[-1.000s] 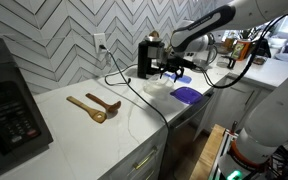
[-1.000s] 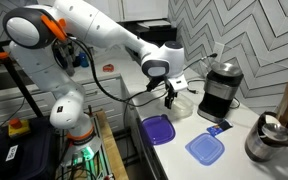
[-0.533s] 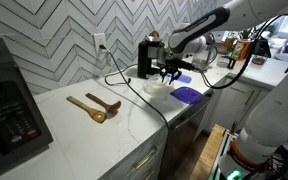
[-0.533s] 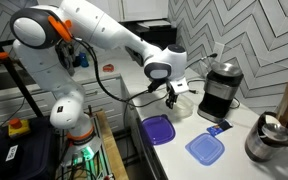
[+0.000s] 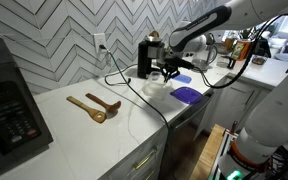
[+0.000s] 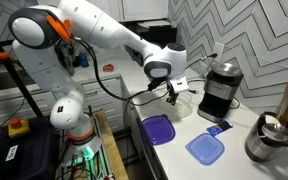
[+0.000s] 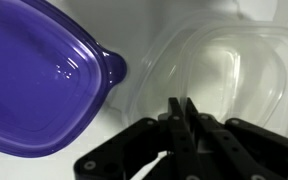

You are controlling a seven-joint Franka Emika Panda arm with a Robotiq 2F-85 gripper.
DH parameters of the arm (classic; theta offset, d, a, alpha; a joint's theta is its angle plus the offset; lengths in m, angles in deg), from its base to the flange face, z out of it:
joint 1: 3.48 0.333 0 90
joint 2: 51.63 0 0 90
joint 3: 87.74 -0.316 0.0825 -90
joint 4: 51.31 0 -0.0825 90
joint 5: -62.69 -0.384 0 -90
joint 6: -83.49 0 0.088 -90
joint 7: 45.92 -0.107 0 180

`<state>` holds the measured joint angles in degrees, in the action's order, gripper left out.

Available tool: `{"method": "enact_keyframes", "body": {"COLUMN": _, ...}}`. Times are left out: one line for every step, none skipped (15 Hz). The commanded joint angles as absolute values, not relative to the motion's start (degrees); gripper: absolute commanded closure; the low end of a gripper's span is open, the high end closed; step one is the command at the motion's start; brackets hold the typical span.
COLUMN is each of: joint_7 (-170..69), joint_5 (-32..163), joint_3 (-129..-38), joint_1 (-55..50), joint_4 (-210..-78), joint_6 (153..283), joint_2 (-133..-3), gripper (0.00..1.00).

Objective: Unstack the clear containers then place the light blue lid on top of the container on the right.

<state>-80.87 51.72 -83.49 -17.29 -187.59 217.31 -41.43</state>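
The clear plastic tub (image 7: 224, 65) sits mouth up, roundish with no marked long axis, just beside the flat purple lid (image 7: 39, 85). The black gripper (image 7: 182, 112) has its fingers together at the tub's near rim; I cannot tell whether they pinch it. Bare white counter (image 5: 124, 125) lies open toward the wooden spoons (image 5: 94, 107).

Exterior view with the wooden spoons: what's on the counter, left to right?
black appliance → wooden spoons → clear containers → purple lid. Left out: the coffee machine and the gripper, which overlap the containers' span.
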Motion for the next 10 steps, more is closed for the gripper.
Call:
{"method": "enact_keyframes", "body": {"joint_7": -83.27, "joint_5": 52.6, "joint_3": -83.28, "joint_1": -16.04, "joint_4": -188.24, "joint_6": 216.68, "joint_2": -37.99, "gripper": 0.98}}
{"method": "enact_keyframes", "body": {"joint_7": -83.44, "joint_5": 52.74, "joint_3": -83.43, "joint_1": -15.91, "joint_4": -188.22, "joint_6": 216.57, "joint_2": -37.35, "gripper": 0.98}}
{"method": "enact_keyframes", "body": {"joint_7": -83.66, "joint_5": 52.97, "joint_3": -83.68, "joint_1": -15.77, "joint_4": -188.18, "joint_6": 216.13, "joint_2": -36.37, "gripper": 0.98}}
{"method": "enact_keyframes", "body": {"joint_7": -84.0, "joint_5": 53.31, "joint_3": -83.98, "joint_1": -15.66, "joint_4": -188.21, "joint_6": 215.86, "joint_2": -35.5, "gripper": 0.98}}
{"method": "enact_keyframes", "body": {"joint_7": -84.23, "joint_5": 54.03, "joint_3": -84.38, "joint_1": -15.61, "joint_4": -188.29, "joint_6": 215.1, "joint_2": -34.29, "gripper": 0.98}}
{"method": "enact_keyframes", "body": {"joint_7": -84.32, "joint_5": 54.5, "joint_3": -84.71, "joint_1": -15.61, "joint_4": -188.57, "joint_6": 214.57, "joint_2": -32.9, "gripper": 0.98}}
{"method": "enact_keyframes", "body": {"joint_7": -84.63, "joint_5": 55.57, "joint_3": -84.99, "joint_1": -16.0, "joint_4": -189.1, "joint_6": 213.59, "joint_2": -31.07, "gripper": 0.98}}
{"method": "enact_keyframes", "body": {"joint_7": -84.76, "joint_5": 56.17, "joint_3": -85.07, "joint_1": -16.33, "joint_4": -189.58, "joint_6": 212.82, "joint_2": -29.49, "gripper": 0.98}}
{"method": "enact_keyframes", "body": {"joint_7": -84.2, "joint_5": 56.06, "joint_3": -84.5, "joint_1": -16.73, "joint_4": -190.47, "joint_6": 212.22, "joint_2": -27.24, "gripper": 0.98}}
{"method": "enact_keyframes", "body": {"joint_7": -83.98, "joint_5": 56.63, "joint_3": -84.34, "joint_1": -17.18, "joint_4": -190.78, "joint_6": 211.33, "joint_2": -25.77, "gripper": 0.98}}
